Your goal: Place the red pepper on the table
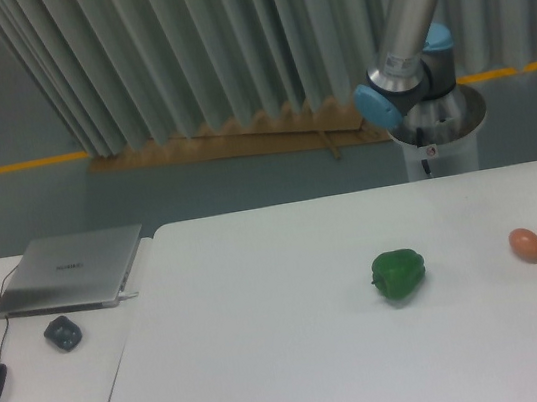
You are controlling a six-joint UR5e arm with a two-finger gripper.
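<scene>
No writing was readable — the laptop [71, 269] lid mark stayed a blur. The gripper and the red pepper sat out of frame, so jaw state couldn't be told; only 1 green pepper [399, 274] rested on the table [272, 362].
</scene>
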